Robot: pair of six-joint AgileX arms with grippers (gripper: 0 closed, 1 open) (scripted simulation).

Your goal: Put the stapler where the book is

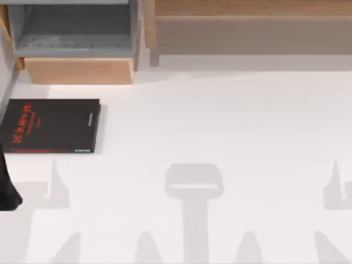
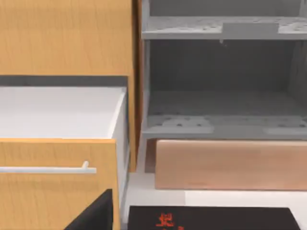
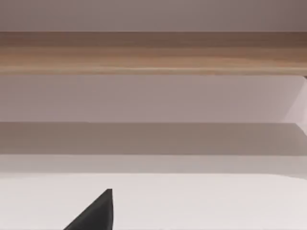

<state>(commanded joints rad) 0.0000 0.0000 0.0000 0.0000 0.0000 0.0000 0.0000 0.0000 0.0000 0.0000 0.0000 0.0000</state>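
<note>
Top view, book (image 1: 50,125) flat at table (image 1: 220,137) left, long axis left-right

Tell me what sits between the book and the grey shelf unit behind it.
A light wooden board along the shelf unit's foot, then bare white table up to the book. The left wrist view shows it best.

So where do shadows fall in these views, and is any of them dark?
Top view: soft grey arm-shaped shadows lie across the white table, none on the book. Left wrist view: the grey shelf recess is dim. Right wrist view: a grey-brown shadow band runs below the wooden beam.
</note>
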